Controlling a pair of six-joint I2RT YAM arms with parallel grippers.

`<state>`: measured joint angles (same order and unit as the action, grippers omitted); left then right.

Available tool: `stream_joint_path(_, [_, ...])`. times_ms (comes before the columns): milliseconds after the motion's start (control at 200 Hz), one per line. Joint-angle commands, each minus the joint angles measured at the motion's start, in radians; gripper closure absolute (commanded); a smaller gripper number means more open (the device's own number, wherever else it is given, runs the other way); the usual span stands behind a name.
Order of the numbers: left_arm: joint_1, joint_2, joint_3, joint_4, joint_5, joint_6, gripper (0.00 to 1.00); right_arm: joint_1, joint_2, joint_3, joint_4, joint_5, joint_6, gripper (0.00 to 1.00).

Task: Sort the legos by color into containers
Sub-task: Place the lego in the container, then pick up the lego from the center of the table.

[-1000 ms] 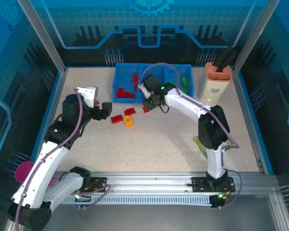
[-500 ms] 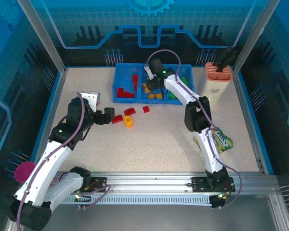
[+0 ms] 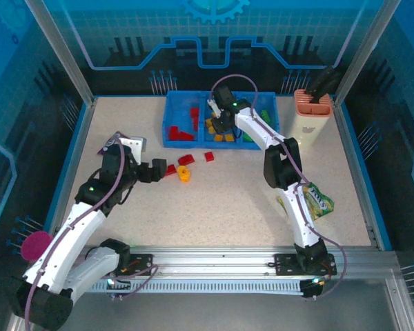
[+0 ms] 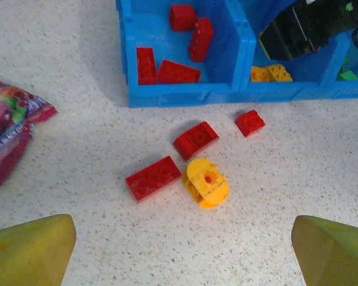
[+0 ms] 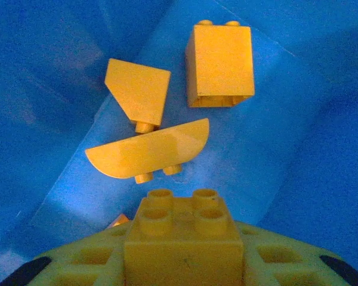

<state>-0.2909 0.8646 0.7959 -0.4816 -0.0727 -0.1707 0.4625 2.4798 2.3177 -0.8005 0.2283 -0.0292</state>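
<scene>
Over the middle compartment of the blue bin (image 3: 186, 143) hangs my right gripper (image 3: 218, 124), shut on a yellow lego (image 5: 182, 238) with its four studs in sight. Below it, on the bin floor (image 5: 274, 119), lie at least four yellow legos, one tall block (image 5: 219, 62) among them. The left compartment (image 4: 185, 95) holds several red legos. On the table in front lie a flat red lego (image 4: 152, 177), a red lego (image 4: 196, 139), a small red lego (image 4: 249, 122) and a rounded yellow lego (image 4: 207, 182). My left gripper (image 4: 185, 250) stands open just short of them (image 3: 159, 169).
A pink snack packet (image 4: 12, 131) lies left of the loose legos. A green packet (image 3: 316, 200) lies by the right arm. The beige holder (image 3: 310, 117) stands at the back right, and a pink cup (image 3: 34, 245) sits off the table's left edge.
My right gripper has gone from the table in front of the bin to above the middle compartment, carrying the yellow lego. The left gripper has come down, closer to the loose legos.
</scene>
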Motion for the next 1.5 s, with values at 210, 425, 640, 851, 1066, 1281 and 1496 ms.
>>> stream_joint_path(210, [-0.053,0.014,-0.012,0.034,0.009,-0.059,0.06,0.018,-0.042,0.009,-0.021,0.023,-0.042,0.49])
stream_joint_path(425, [-0.129,0.088,0.0,0.065,-0.038,-0.12,0.06,0.042,-0.105,0.022,-0.023,-0.014,-0.037,0.5])
stream_joint_path(640, [-0.267,0.263,0.037,0.145,-0.123,-0.285,0.08,0.05,-0.269,-0.068,-0.006,-0.078,-0.02,0.49])
stream_joint_path(851, [-0.384,0.508,0.163,0.176,-0.224,-0.332,0.11,0.029,-0.471,-0.282,0.088,-0.183,0.042,0.45])
stream_joint_path(1066, [-0.397,0.75,0.347,0.112,-0.247,-0.363,0.1,-0.018,-0.657,-0.542,0.223,-0.257,0.11,0.42])
stream_joint_path(1281, [-0.398,0.913,0.461,0.11,-0.269,-0.452,0.12,-0.079,-0.79,-0.751,0.318,-0.322,0.163,0.41])
stream_joint_path(1496, [-0.402,1.063,0.604,0.054,-0.316,-0.525,0.15,-0.121,-0.862,-0.872,0.425,-0.387,0.233,0.41])
